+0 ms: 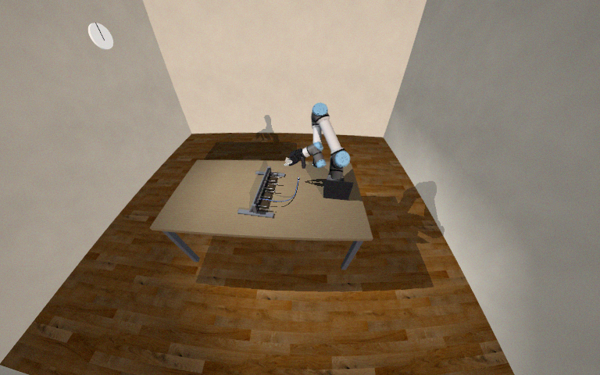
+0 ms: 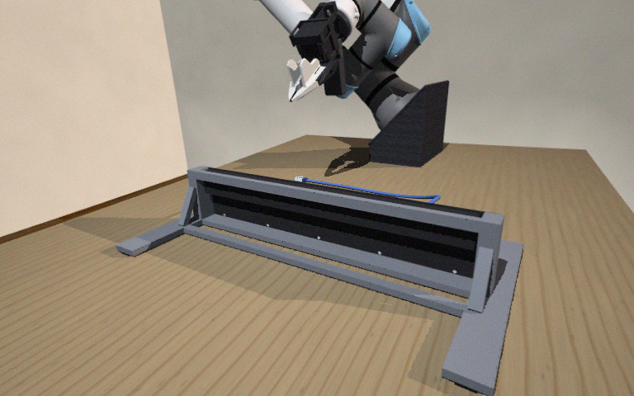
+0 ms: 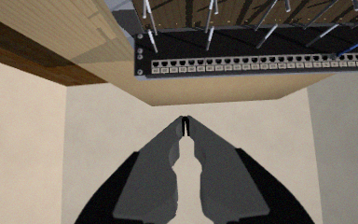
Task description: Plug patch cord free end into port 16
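While the blue patch cord lies on the desk behind the rack, empty fingers hang pressed together above

A rectangular wooden table stood on grey angled legs over a brown plank floor. Plain walls enclosed the room on three sides. A round white disc with a dark line across it was mounted high on the left wall.
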Controlling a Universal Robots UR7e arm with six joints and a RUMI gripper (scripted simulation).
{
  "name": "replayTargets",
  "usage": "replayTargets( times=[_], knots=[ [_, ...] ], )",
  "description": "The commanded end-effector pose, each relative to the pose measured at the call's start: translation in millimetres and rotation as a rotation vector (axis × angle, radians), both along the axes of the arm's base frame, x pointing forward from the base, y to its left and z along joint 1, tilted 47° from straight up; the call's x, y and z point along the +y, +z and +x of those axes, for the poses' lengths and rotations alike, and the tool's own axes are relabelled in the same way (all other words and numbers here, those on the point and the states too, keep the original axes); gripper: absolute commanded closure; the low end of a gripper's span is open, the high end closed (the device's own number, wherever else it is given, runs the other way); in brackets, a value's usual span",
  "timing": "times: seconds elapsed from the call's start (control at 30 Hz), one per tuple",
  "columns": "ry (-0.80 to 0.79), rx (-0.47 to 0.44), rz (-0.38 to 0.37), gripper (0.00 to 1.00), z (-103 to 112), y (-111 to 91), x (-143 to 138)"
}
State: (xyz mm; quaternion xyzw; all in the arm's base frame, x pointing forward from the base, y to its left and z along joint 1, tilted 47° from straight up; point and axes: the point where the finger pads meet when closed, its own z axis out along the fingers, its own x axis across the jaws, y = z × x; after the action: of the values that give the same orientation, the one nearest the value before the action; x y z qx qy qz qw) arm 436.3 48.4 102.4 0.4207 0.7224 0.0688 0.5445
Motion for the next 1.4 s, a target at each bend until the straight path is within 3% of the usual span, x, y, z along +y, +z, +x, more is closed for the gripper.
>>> replayTargets(
  times=[0.0, 0.33, 0.63, 0.7, 0.97, 1.37],
  knots=[
    [0.001, 0.0, 0.001, 1.0, 0, 1, -1],
    [0.001, 0.0, 0.001, 1.0, 16, -6, -7],
    [0.001, 0.0, 0.001, 1.0, 70, -32, -30],
    [0.001, 0.0, 0.001, 1.0, 70, -32, -30],
    [0.001, 0.0, 0.001, 1.0, 109, -50, -47],
    [0.001, 0.0, 0.001, 1.0, 118, -55, -51]
  ],
)
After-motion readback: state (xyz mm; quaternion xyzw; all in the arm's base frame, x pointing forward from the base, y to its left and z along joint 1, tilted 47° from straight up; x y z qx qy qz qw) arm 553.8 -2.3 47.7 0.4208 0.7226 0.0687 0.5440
